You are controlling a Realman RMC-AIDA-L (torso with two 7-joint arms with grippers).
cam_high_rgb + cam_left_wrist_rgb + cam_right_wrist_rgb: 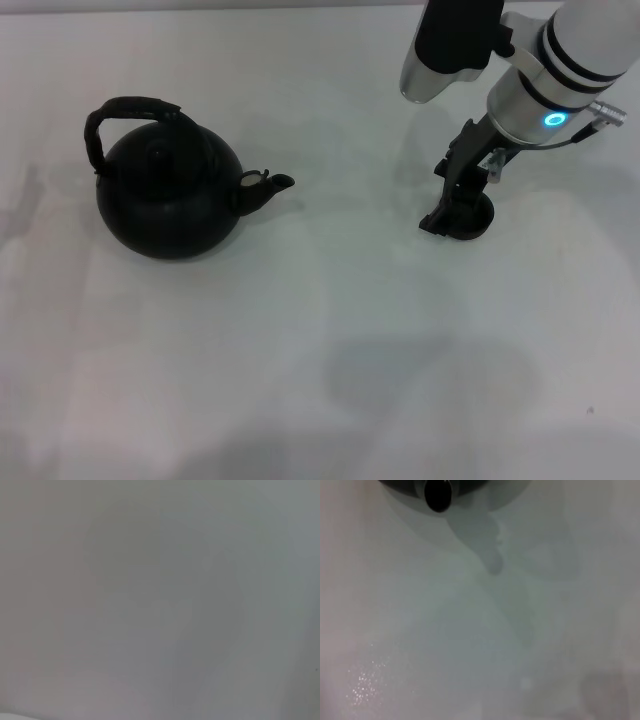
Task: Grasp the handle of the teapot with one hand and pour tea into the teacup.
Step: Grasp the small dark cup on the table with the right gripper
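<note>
White tabletop (330,380) fills the head view, bare along the near edge. Going back from there: one teapot (170,200) sits on the robot's left side, round and matte black, upright, spout (268,187) pointing toward the right side. One handle (125,115) arches over its top, dark and rough-wrapped, untouched, nothing near it. One teacup (472,222) sits on the right side, tiny and dark, well apart from the teapot, roughly level with the spout. Right gripper (452,205) is down at the teacup, its dark fingers (447,200) overlapping the cup's left rim in the head view; looks like contact with the cup, but can't tell if the fingers are closed on it or just beside it, so grip state unclear. Right arm (545,85) comes in from the far right corner, white with black bands and a lit blue ring. Right wrist view shows mostly bare table with a dark rounded shape (438,494) at one edge, partly cut off, can't say whether it is cup or finger. Left wrist view shows only a blank grey surface (160,600); left gripper is not seen in any view. Count: one teapot, one handle, one teacup, one arm visible.
</note>
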